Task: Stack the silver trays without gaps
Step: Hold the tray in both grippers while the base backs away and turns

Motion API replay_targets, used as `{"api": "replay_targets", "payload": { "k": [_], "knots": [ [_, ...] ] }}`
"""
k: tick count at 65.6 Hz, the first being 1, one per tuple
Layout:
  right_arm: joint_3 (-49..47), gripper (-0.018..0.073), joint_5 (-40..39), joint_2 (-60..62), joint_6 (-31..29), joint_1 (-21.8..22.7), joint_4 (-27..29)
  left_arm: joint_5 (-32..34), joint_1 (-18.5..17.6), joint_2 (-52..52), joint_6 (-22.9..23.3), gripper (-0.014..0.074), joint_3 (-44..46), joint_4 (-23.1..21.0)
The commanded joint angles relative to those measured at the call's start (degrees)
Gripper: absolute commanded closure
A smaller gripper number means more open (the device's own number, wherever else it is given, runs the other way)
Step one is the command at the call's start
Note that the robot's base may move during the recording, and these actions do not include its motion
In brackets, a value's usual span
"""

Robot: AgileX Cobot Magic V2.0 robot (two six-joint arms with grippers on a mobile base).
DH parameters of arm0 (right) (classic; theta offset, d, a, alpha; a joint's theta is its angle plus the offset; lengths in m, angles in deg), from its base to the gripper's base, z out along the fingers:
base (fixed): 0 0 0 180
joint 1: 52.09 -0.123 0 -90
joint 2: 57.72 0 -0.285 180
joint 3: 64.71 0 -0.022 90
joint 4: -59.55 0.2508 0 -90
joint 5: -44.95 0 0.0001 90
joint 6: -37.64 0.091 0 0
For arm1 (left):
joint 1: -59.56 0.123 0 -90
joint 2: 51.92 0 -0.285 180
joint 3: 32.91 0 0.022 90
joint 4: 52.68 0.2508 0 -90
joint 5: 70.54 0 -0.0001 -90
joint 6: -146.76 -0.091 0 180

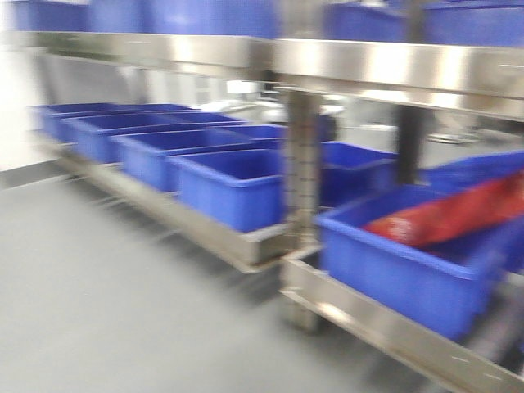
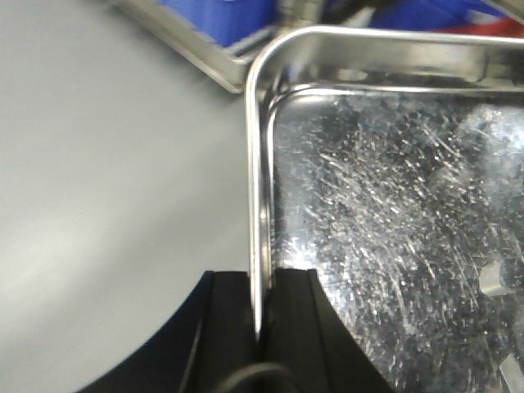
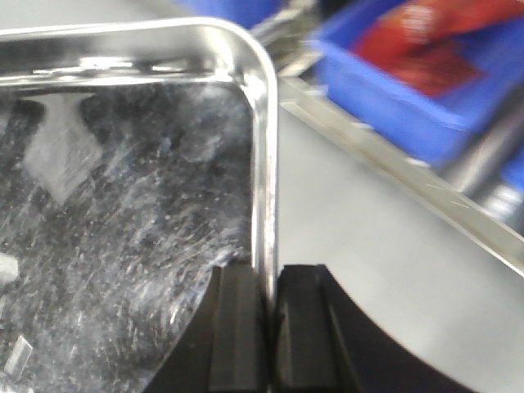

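One silver tray [image 2: 385, 246] — the left gripper [image 2: 260, 286] and right gripper [image 3: 270, 278] both clenched on its rim.

A row of blue bins [image 1: 221, 192] is carried on the lower steel shelf [image 1: 255, 248], which is stood on grey floor [image 1: 98, 311].

My left gripper [image 2: 260, 282] and right gripper [image 3: 268, 278] are black. The silver tray [image 2: 393, 229] shows fine scratches. The bins [image 1: 229, 188] are blue, a bag [image 1: 458, 217] red, the floor [image 1: 98, 311] grey.
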Motion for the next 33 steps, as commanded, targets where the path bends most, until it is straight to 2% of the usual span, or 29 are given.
{"api": "replay_targets", "payload": {
  "k": [1,33],
  "knots": [
    [-0.09,0.0574,-0.75,0.51,-0.06,-0.04,-2.18,-0.48,-0.36,-0.48,0.09,0.0602,-0.08,2.16],
    [-0.09,0.0574,-0.75,0.51,-0.06,-0.04,-2.18,-0.48,-0.36,-0.48,0.09,0.0602,-0.08,2.14]
  ]
}}
